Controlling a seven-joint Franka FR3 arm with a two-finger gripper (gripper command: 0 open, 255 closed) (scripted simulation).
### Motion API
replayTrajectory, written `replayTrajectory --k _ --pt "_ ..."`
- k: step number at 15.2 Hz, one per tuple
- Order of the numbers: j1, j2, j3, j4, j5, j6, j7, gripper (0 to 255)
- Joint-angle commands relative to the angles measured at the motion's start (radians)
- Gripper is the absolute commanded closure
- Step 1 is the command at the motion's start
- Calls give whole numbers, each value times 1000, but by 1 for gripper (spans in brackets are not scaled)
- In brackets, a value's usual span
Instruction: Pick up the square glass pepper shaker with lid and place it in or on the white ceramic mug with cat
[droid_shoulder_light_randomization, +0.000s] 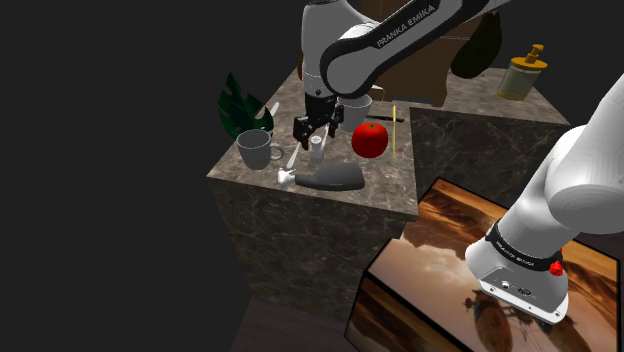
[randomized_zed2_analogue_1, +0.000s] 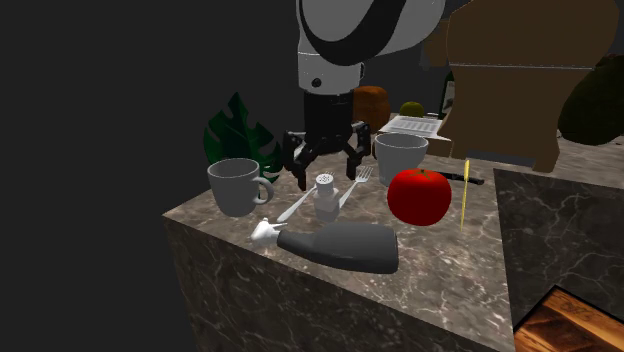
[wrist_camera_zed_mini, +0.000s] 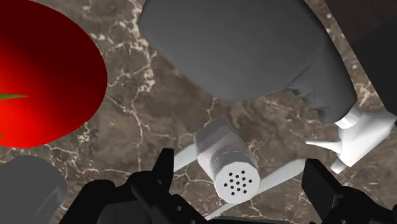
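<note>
Just above centre of the second exterior view, the gripper hangs wide open over the upright pepper shaker, not touching it.

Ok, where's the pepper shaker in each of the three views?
Shoulder view: the pepper shaker stands near the picture's centre, just left of the red tomato.
Second exterior view: the shaker is at centre, again left of the tomato.
Wrist view: the shaker sits between the open fingers of the gripper, untouched.
Shared landmark: the tomato.
</note>
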Motion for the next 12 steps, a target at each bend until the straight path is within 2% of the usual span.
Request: replayTrajectory --k 1,8,9,12 --pt "-1 12 -1 -4 -4 17 1 0" --pt "-1 12 -1 -4 -4 16 1 0" --pt "-1 12 -1 -4 -4 16 1 255" --pt "-1 12 -1 -4 -4 16 1 255"
